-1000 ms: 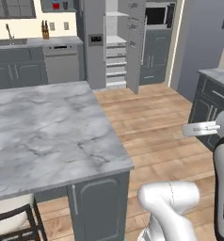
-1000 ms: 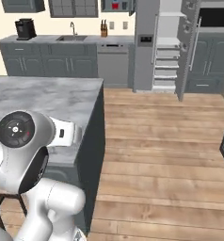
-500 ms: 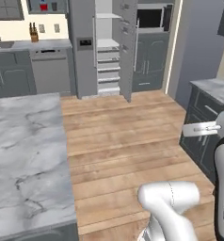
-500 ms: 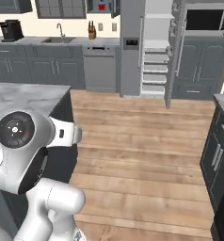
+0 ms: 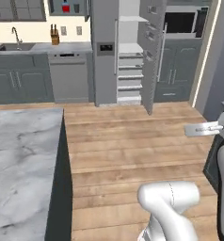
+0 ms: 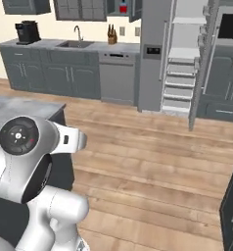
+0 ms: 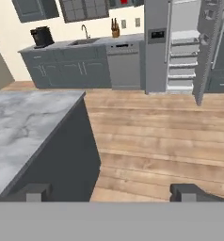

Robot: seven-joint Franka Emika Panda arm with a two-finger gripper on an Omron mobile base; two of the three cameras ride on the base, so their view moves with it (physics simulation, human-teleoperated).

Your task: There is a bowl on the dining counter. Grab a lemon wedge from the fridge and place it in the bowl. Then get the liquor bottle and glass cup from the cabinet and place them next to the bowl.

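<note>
Hand view first: we see our two dark fingertips (image 7: 36,193) low in the frame, set far apart with nothing between them, so the two-finger gripper (image 7: 114,193) stands wide and empty above bare wooden floor (image 7: 170,141). To one side lies the corner of the grey-white marble-topped dining counter (image 7: 24,127). Across the room stands the tall grey fridge (image 7: 157,47), one door swung out so that we see its white shelves (image 7: 182,61). In the left base view, the dark grey wall cabinet (image 5: 69,7) is open above the worktop, showing a red object we cannot make out clearly. A knife block (image 5: 54,36) sits near the sink tap (image 5: 15,35).
</note>
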